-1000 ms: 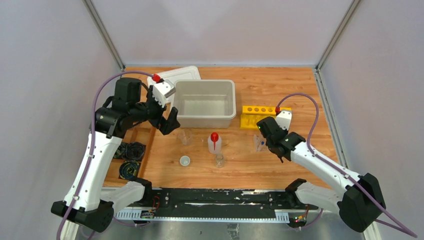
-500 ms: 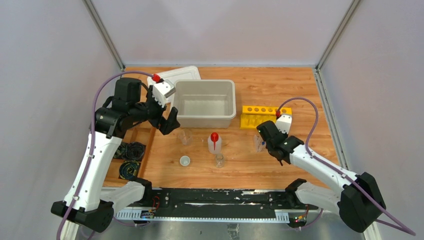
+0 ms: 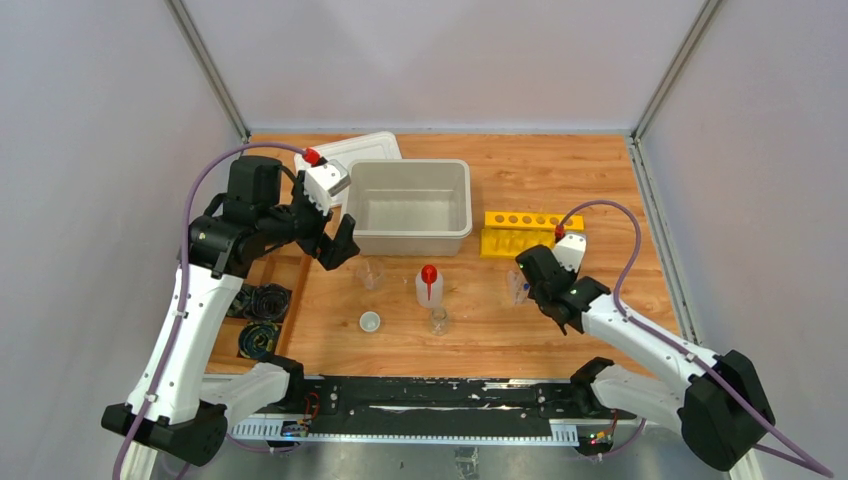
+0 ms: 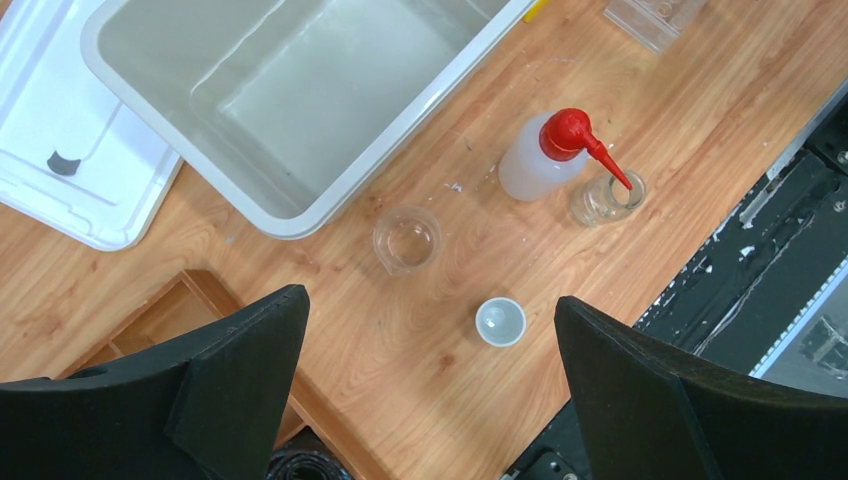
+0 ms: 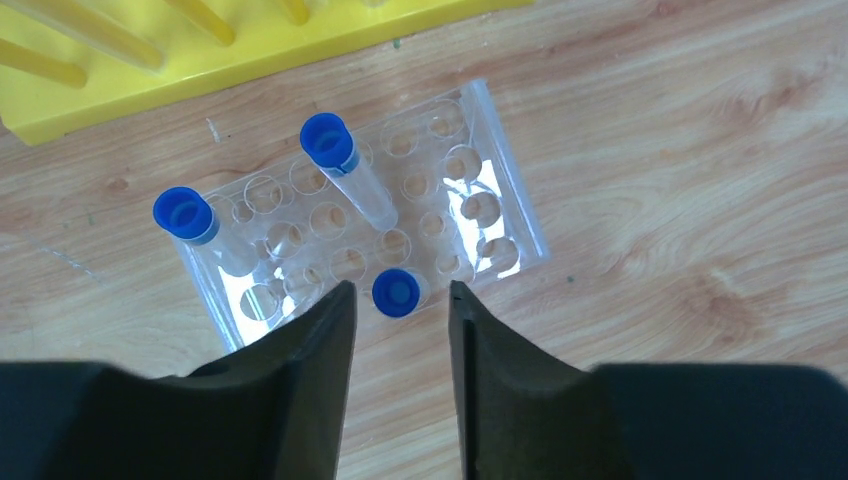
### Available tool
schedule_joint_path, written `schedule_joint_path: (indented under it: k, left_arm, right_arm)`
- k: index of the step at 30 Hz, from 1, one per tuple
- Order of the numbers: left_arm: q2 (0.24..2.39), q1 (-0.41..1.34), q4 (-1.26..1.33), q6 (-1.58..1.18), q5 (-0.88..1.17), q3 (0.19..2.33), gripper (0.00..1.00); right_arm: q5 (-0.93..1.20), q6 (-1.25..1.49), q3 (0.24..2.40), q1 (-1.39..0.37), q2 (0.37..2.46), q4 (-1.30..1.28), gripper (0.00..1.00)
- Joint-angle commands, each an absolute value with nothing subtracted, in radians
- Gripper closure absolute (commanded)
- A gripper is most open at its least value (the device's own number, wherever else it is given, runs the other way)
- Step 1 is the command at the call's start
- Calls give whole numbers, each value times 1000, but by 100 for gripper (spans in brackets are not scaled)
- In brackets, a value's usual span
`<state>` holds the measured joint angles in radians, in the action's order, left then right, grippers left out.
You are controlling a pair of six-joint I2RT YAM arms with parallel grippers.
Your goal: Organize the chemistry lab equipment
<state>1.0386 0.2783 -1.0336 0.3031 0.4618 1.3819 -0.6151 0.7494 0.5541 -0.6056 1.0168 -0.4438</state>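
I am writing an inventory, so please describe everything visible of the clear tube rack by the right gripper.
The clear tube rack is a transparent plastic block with rows of round holes, lying flat on the wooden table, beside the yellow rack. Three blue-capped tubes stand in it; the nearest sits between the open fingers of the right gripper, which touch nothing.

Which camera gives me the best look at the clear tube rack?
Right wrist: the clear rack lies mid-frame, with three blue-capped tubes and its empty holes distinct. Top external shows it only as a small, faint glint. Left wrist catches just a corner at its top edge.
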Motion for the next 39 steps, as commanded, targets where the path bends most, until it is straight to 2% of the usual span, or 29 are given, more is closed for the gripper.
schedule_joint_path:
  k: [1, 3, 7, 10, 12, 17, 20, 27, 32, 37, 39]
  left_arm:
    - [1025, 281, -1017, 311, 456, 1411, 0]
    - [1025, 281, -1016, 310, 458, 1414, 0]
    - [1028, 281, -1016, 309, 460, 1416, 0]
    - [1028, 281, -1016, 305, 465, 1420, 0]
    - [1029, 281, -1016, 301, 468, 1422, 0]
    - [1048, 280, -1016, 279, 442, 1430, 0]
    - [1061, 271, -1017, 269, 424, 1427, 0]
    - [1081, 228, -1017, 265, 442, 1418, 0]
    - [1086, 212, -1017, 267, 442, 1399, 0]
    - [1076, 198, -1016, 267, 442, 1379, 0]
    - [1070, 196, -1016, 268, 443, 1380, 0]
  right_arm:
    - [-608, 776, 576, -594, 950, -510, 51]
    - [-610, 754, 607, -594, 884, -526, 43]
    - [-609, 706, 682, -594, 799, -532, 34]
    - [-602, 683, 749, -595, 802, -548, 33]
    - [-578, 681, 794, -594, 827, -561, 39]
    - [-434, 661, 924, -610, 942, -549, 50]
    - [-383, 633, 1015, -685, 1038, -536, 51]
    - [-299, 513, 1158, -946, 1260, -457, 36]
    - [-232, 469, 1264, -1024, 1424, -457, 25]
    - [-251, 452, 1346, -1053, 1559, -520, 23]
    - [-268, 452, 1362, -1054, 1595, -545, 27]
